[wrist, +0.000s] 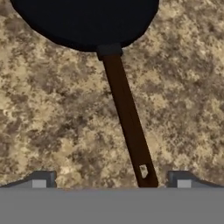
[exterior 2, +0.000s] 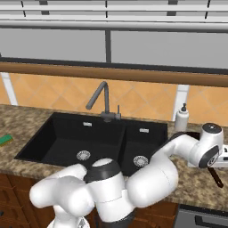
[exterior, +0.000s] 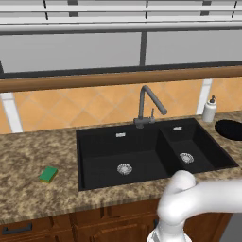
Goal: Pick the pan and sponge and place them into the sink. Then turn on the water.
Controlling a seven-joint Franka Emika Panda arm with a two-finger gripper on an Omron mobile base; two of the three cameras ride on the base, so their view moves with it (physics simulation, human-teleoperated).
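The black pan (wrist: 87, 22) lies on the granite counter, right of the sink, with its brown wooden handle (wrist: 129, 118) running down toward the hand camera. My gripper (wrist: 111, 181) hovers open above the handle's end, one dark fingertip (wrist: 41, 179) on each side and apart from it. In the left base view the pan (exterior: 230, 128) shows at the right edge. The green and yellow sponge (exterior: 48, 174) rests on the counter left of the black double-basin sink (exterior: 104, 146). No water falls from the grey faucet (exterior: 150, 105).
A white soap dispenser (exterior: 209, 109) stands at the backsplash between the sink and the pan. My arm reaches across the counter's front right (exterior 2: 178, 156). Wooden cabinet fronts run below the counter edge.
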